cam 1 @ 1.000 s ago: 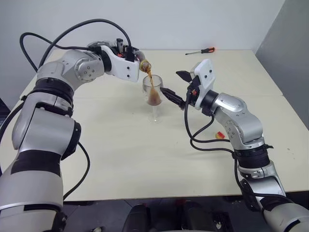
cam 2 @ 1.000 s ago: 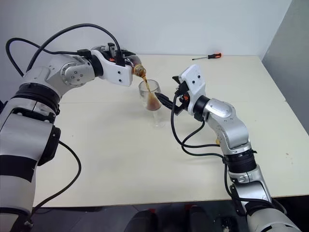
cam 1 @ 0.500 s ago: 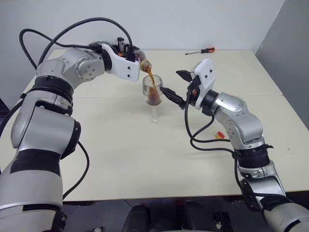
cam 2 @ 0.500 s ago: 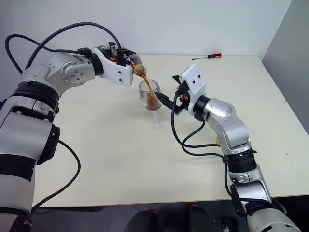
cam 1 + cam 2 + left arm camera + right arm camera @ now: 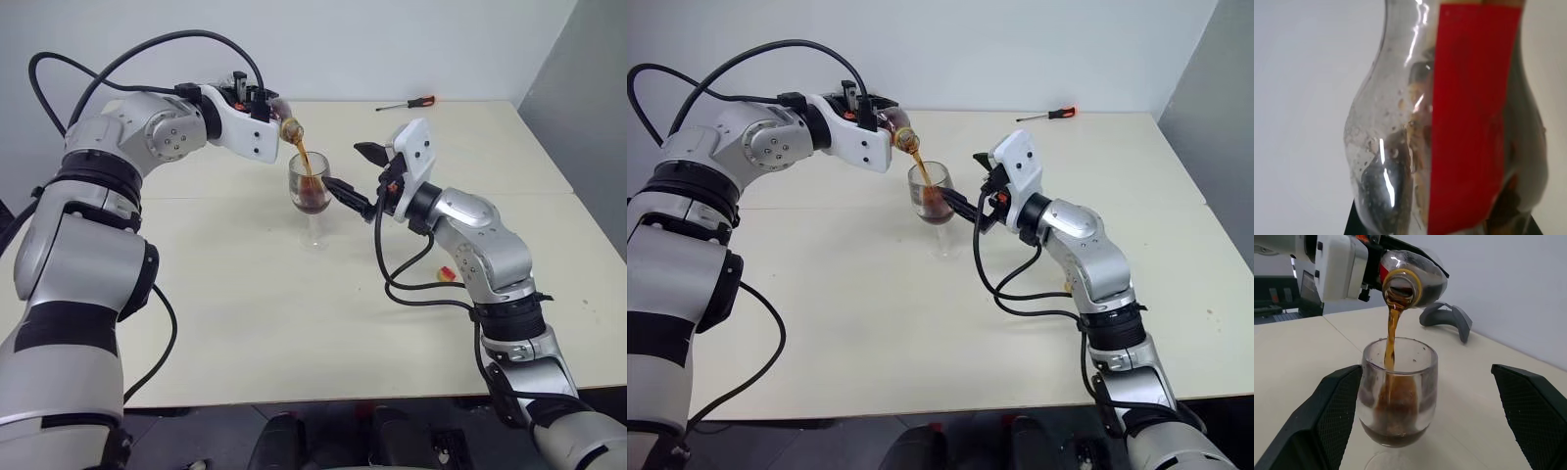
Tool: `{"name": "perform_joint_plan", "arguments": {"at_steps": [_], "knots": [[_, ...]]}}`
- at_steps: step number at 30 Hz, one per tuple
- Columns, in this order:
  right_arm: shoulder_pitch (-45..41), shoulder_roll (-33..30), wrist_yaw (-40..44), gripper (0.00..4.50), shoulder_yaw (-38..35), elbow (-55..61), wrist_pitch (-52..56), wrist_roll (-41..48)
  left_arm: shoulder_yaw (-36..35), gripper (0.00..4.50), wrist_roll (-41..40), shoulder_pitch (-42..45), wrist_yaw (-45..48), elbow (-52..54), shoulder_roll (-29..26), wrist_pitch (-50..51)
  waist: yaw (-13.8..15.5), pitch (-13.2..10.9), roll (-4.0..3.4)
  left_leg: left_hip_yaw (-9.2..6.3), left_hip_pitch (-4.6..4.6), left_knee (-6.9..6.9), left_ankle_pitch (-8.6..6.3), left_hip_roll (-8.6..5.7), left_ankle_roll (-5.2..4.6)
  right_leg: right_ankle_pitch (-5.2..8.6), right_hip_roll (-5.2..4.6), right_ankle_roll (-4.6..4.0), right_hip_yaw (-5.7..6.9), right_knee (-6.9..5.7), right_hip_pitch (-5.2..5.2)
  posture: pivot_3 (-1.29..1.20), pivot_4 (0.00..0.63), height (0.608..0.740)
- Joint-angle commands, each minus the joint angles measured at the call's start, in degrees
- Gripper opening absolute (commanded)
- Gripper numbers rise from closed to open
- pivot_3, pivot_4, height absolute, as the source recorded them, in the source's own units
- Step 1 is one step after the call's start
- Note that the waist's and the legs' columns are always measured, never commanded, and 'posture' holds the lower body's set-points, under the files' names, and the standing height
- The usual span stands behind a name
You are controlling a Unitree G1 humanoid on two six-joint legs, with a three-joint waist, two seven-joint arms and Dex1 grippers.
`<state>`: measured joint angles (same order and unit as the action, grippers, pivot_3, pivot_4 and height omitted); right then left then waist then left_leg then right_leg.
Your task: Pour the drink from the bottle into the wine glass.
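Above the table's middle, the bottle (image 5: 893,125) is clamped in the closed left gripper (image 5: 263,106) and tipped mouth-down toward the robot's right; its open neck (image 5: 1400,288) is held just over the rim of the wine glass (image 5: 312,201); a thin stream of the drink (image 5: 1392,335) is seen falling from the mouth into the bowl, where dark brown liquid is gathered in the lower part; a red strip label (image 5: 1471,117) is shown running along the clear bottle wall in the left wrist view, and no writing can be read on it; droplets and brown residue are seen inside the plastic. The right gripper (image 5: 355,176) is held level just beside the glass on the robot's right, its two black fingers (image 5: 1334,411) spread wide; whether the glass is touched by the nearer finger cannot be told. The glass is stood upright on its foot on the pale table (image 5: 294,323); a screwdriver with a red handle (image 5: 409,102) is laid near the far edge, well apart; a small yellow and red object (image 5: 447,274) is partly hidden beside the right forearm; a grey curved object (image 5: 1445,318) is laid behind the glass in the right wrist view.
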<state>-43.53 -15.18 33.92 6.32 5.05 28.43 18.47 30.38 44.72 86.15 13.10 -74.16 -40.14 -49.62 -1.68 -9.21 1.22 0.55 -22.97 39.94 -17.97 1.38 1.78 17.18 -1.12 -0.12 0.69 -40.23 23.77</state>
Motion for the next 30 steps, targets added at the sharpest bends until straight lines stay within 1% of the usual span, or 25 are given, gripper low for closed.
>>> {"name": "perform_joint_plan", "arguments": {"at_steps": [1, 12, 30], "knots": [[-0.79, 0.34, 1.46, 4.5, -1.6, 3.84, 0.45, 3.06, -0.39, 0.98, -0.26, 2.87, -1.33, 0.44, -1.01, -0.34, 0.0, 0.0, 0.0, 0.0, 0.0, 0.0, 0.0, 0.0, 0.0, 0.0, 0.0, 0.0, 0.0, -0.01, 0.0, 0.0, 0.15, 0.74], [-0.89, 0.79, 1.38, 4.5, -2.61, 4.95, 1.16, 6.53, -0.26, 0.98, -0.05, 2.92, -1.55, 0.46, -1.0, -0.35, 0.0, 0.0, 0.0, 0.0, 0.0, 0.01, 0.0, 0.0, 0.0, 0.0, -0.01, 0.0, -0.01, -0.05, 0.02, 0.0, 0.15, 0.74], [-1.17, 0.19, 1.4, 4.5, -2.71, 4.61, 0.93, 6.58, -0.14, 0.98, 0.17, 3.47, -1.94, 0.24, -0.96, 0.19, 0.0, 0.0, 0.0, 0.02, 0.0, 0.01, 0.0, 0.0, 0.0, 0.0, -0.01, 0.0, -0.01, -0.07, 0.03, 0.0, 0.15, 0.74]]}}
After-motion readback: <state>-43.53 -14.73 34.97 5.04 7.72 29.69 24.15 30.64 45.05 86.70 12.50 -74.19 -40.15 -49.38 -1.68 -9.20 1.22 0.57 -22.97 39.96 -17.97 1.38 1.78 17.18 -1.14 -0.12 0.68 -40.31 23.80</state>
